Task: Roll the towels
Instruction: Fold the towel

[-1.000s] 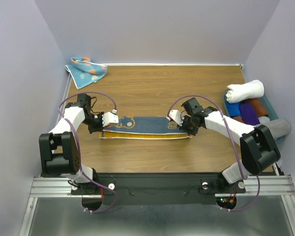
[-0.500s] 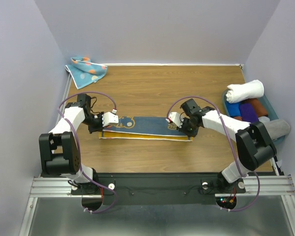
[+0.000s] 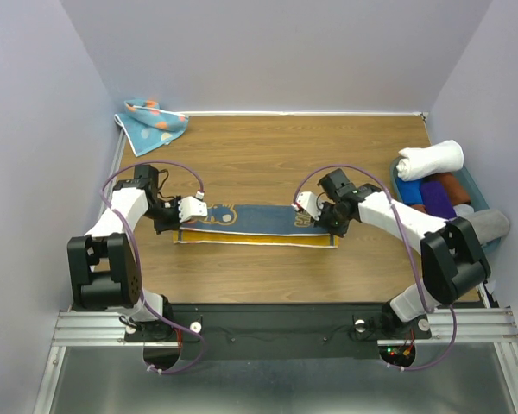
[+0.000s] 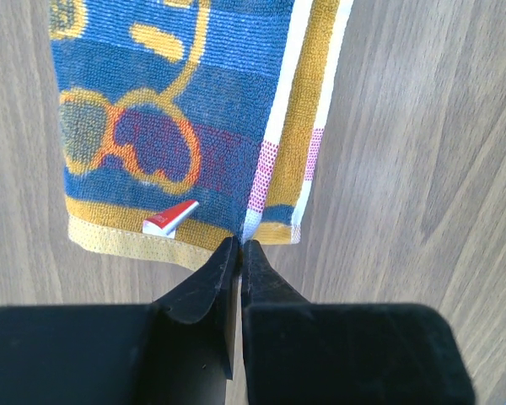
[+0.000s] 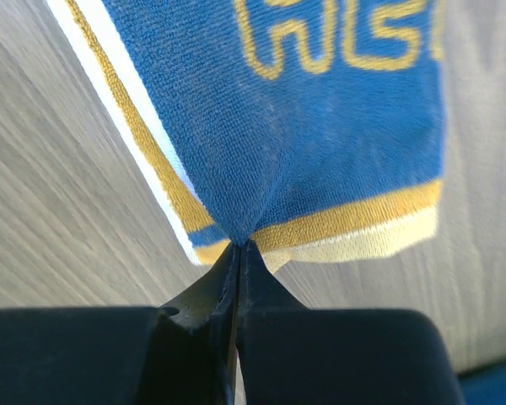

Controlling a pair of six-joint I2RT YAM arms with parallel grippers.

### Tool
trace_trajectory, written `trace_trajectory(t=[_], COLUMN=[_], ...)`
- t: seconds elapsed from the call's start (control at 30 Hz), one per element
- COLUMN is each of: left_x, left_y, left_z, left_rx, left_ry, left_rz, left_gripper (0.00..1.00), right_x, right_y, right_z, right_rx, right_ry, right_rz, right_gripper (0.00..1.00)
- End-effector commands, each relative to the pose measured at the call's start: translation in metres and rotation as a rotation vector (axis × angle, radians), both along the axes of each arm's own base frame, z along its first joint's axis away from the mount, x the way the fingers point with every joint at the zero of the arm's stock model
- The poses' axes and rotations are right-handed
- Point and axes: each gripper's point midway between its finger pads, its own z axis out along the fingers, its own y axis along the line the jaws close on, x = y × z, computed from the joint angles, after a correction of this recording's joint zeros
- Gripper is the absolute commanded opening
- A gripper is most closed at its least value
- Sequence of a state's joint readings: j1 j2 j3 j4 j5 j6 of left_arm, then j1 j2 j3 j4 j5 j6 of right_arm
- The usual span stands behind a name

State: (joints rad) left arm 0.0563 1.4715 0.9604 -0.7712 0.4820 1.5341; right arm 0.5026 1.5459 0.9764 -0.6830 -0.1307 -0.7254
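The mustard-yellow towel with the navy printed face (image 3: 255,221) lies folded lengthwise into a long strip across the middle of the table. My left gripper (image 3: 180,226) is shut on its left end (image 4: 236,224), jaws pinched at the top layer's near corner beside a red and white tag (image 4: 170,217). My right gripper (image 3: 326,226) is shut on its right end (image 5: 287,160), pulling the cloth into a small peak. The light blue towel with orange and yellow dots (image 3: 151,121) lies crumpled in the far left corner.
A blue bin (image 3: 479,191) at the right edge holds a rolled white towel (image 3: 430,159) and several dark rolled towels (image 3: 438,197), with a grey one (image 3: 488,224) beside it. Walls close in the back and both sides.
My right gripper has stayed in place while holding the towel's right end. The left gripper and the towel's left end have not moved.
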Motion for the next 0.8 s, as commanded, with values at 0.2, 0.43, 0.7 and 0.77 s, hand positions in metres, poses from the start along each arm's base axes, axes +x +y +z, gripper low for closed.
trace_trajectory(t=[0.2, 0.43, 0.7, 0.77], left_x=[-0.015, -0.025, -0.028, -0.028], left_y=[0.004, 0.004, 0.007, 0.006], left_z=[0.022, -0.001, -0.022, -0.014], left_rx=[-0.01, -0.009, 0.012, 0.001], left_ry=[-0.036, 0.014, 0.055, 0.053], left_rz=[-0.02, -0.009, 0.029, 0.037], left_gripper=[0.0, 0.0, 0.35, 0.48], right_x=[-0.001, -0.013, -0.009, -0.007], right_y=[0.002, 0.002, 0.01, 0.015], right_z=[0.032, 0.006, 0.0, 0.014], right_rx=[0.052, 0.033, 0.05, 0.087], right_ry=[-0.051, 0.043, 0.084, 0.063], right_rz=[-0.001, 0.023, 0.006, -0.01], right_gripper=[0.01, 0.01, 0.3, 0.5])
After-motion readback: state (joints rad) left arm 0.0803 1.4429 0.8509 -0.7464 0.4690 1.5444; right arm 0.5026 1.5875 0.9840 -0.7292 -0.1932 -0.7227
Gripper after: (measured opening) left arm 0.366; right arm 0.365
